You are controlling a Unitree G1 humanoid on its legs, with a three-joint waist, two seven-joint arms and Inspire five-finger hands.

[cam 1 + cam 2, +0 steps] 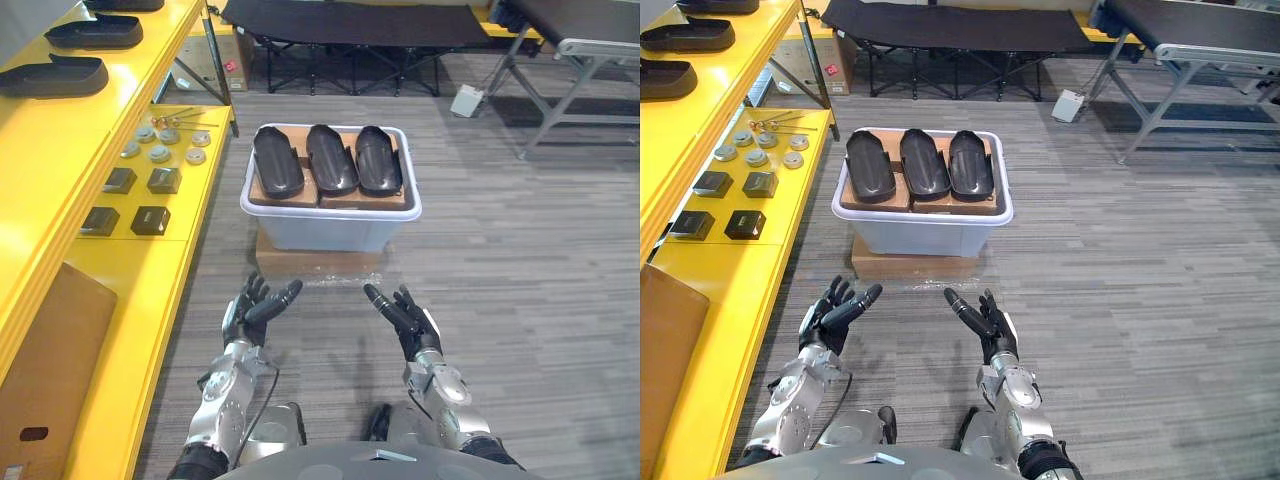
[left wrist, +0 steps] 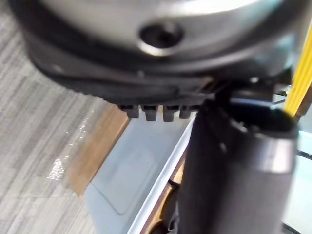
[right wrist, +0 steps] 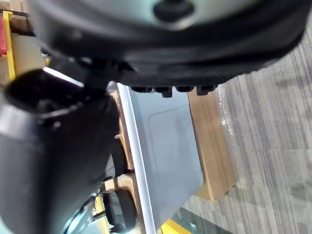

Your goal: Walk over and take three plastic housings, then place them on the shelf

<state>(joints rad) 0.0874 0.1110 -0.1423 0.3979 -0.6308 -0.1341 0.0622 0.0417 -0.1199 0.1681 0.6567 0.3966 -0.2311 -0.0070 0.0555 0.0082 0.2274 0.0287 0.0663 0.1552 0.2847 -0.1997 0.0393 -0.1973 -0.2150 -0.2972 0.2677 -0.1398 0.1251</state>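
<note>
**Hands empty, housings waiting in the bin: where the pickup could slip**

The three plastic housings lie side by side in the upper middle of the head views. They rest on brown cardboard blocks that stand inside a pale bin, and the bin sits on a flat box on the floor. Lower in the frame, the left hand and the right hand are held up short of the bin and apart from each other. Their fingers are straight and spread, and they hold nothing.

The housings lie so close together that fingers reaching for one will probably nudge its neighbour. A nudged housing could slide off the blocks and down into the bin, where it would be harder to reach. Their dark, rounded backs look smooth, so a loose grasp may slip, and more so if several are carried at once.

The bin is raised on the box, so a push on its rim could shift or tilt it.

The yellow shelf runs down the left side of the frame, close to the left arm. Its lower tier holds small black boxes, round metal parts and a cardboard panel, and other housings already sit at upper left. A wide swing towards the shelf could knock those loose parts, and a housing set down hastily could bump one already placed.
</note>
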